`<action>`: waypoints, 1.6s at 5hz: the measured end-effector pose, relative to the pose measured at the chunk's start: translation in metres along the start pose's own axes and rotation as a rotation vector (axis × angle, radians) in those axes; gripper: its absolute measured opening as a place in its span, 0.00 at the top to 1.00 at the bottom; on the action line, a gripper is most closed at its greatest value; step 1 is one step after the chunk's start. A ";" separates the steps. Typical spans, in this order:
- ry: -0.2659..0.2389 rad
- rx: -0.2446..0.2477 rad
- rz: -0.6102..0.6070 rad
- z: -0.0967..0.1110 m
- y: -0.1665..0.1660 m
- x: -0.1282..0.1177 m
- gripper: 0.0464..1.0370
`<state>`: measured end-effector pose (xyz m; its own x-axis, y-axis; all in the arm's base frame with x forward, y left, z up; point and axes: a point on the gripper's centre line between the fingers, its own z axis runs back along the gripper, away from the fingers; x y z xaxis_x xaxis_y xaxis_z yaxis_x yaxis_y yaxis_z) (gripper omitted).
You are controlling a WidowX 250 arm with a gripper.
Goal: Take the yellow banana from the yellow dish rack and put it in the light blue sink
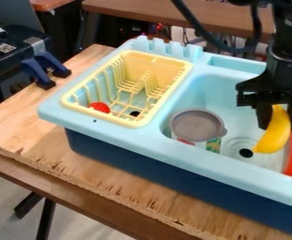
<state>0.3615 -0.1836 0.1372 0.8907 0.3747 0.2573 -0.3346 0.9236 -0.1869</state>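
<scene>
Yellow and curved, the banana (275,137) is pinched in your hand (280,119) at the right of the frame, over the sink (149,141). It looks like light, stiff, slightly slick plastic; its thicker middle should give you a steadier hold than its upper end.

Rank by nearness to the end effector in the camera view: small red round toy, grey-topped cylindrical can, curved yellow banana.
1. Curved yellow banana: held in the end effector.
2. Grey-topped cylindrical can: in the light-blue plastic sink.
3. Small red round toy: in the yellow plastic rack.
</scene>
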 end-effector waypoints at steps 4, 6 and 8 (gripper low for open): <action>0.131 -0.008 -0.076 -0.035 -0.004 0.000 0.47; 0.136 -0.025 -0.135 -0.047 -0.005 0.000 0.02; -0.031 -0.042 -0.211 0.033 0.003 0.007 0.03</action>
<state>0.3571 -0.1758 0.1697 0.9294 0.1765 0.3241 -0.1280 0.9779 -0.1654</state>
